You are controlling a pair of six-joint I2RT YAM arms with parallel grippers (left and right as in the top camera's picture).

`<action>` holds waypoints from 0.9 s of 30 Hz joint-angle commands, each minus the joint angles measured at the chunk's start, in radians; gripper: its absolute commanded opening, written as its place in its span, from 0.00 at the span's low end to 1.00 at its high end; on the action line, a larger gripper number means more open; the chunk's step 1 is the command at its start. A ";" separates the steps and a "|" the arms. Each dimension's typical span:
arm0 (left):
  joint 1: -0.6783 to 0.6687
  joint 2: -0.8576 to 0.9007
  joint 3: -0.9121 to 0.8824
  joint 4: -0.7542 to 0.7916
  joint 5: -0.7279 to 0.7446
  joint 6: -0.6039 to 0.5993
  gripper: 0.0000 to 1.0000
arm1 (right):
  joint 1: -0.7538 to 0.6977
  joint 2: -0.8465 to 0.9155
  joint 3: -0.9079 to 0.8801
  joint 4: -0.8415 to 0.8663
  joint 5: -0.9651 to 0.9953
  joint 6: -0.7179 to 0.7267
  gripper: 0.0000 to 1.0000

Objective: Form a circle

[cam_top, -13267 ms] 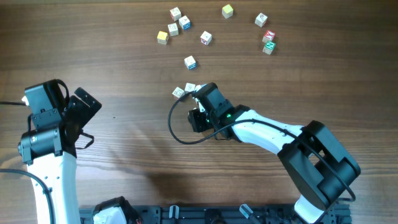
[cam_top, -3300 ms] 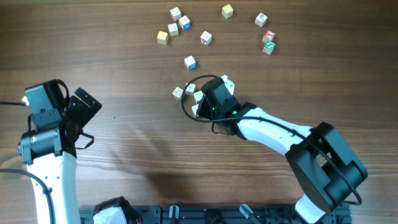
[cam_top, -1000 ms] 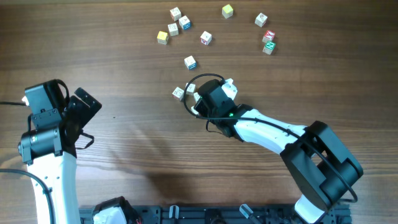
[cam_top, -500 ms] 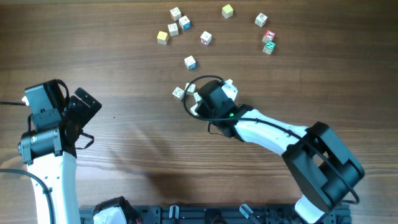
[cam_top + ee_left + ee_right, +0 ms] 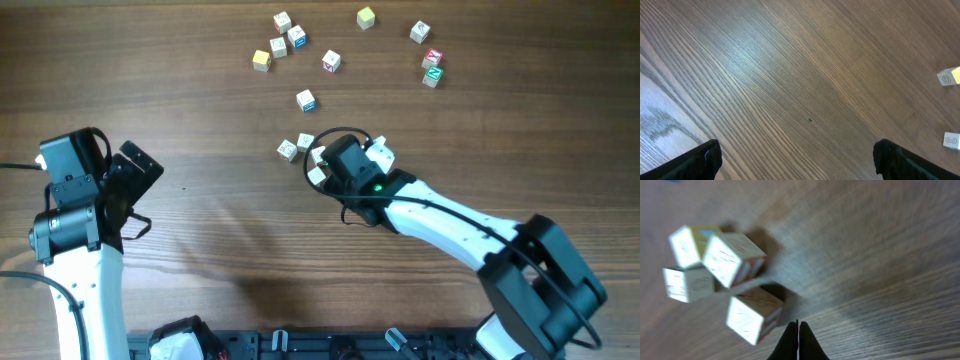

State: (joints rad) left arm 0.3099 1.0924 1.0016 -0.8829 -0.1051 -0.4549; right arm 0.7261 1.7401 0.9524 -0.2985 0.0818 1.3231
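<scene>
A small cluster of white-faced letter cubes [image 5: 306,141] lies mid-table as a loose arc, not a closed circle. In the right wrist view they are blurred: three cubes [image 5: 732,260] huddle together and one more cube [image 5: 754,319] sits just below them. My right gripper [image 5: 798,326] is shut and empty, its tips just right of that lower cube. From overhead, the right gripper [image 5: 330,165] sits on the cluster's right side and hides part of it. Far off at the table's left, my left gripper [image 5: 135,170] is open; its fingers [image 5: 700,160] frame bare wood.
Several loose letter cubes [image 5: 297,37] are scattered along the back of the table, one lone cube [image 5: 306,99] closer in, and a red and a green cube [image 5: 432,66] at the back right. Two cubes [image 5: 950,76] show at the left wrist view's right edge.
The right arm has swung to the right while its shut gripper stayed beside the cluster, uncovering two cubes on its left. The left arm has not moved.
</scene>
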 commanded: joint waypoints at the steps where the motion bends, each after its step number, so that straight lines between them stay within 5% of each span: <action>1: 0.005 0.001 0.000 0.002 0.011 -0.009 1.00 | 0.004 0.058 -0.003 0.004 -0.062 0.072 0.05; 27: 0.005 0.001 0.000 0.002 0.011 -0.009 1.00 | 0.006 0.135 -0.003 0.150 -0.106 0.076 0.05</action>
State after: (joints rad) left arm 0.3099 1.0924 1.0016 -0.8829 -0.1051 -0.4549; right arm 0.7280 1.8481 0.9524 -0.1577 -0.0231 1.3849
